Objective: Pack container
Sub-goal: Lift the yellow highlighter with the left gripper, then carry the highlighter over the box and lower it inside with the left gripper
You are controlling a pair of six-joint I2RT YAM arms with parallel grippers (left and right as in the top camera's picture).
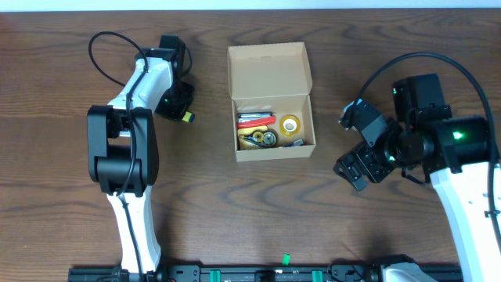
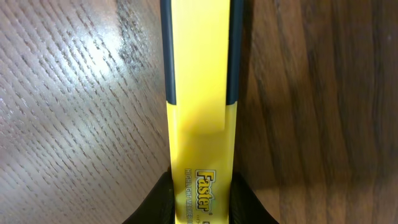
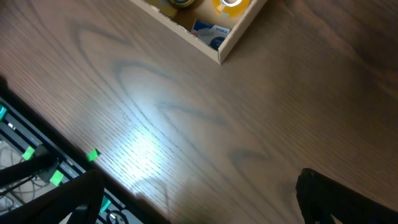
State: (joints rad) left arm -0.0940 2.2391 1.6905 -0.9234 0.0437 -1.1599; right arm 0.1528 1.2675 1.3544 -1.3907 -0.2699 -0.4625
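The box (image 1: 268,69) is sitting in the middle of the counter (image 1: 235,204) with its flap lying back and a tape roll (image 1: 290,124) inside. To its left, the left hand (image 2: 202,194) is clamping a yellow highlighter (image 2: 200,93). To its right, the right hand (image 3: 205,202) is hovering with fingers (image 3: 348,199) spread wide, gripping nothing.

Overhead top-down; right wrist high, shares container (image 1: 268,69).

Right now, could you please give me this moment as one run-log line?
left fingers: shut on yellow highlighter, left of container | right fingers: open, empty | container: lid open, items inside
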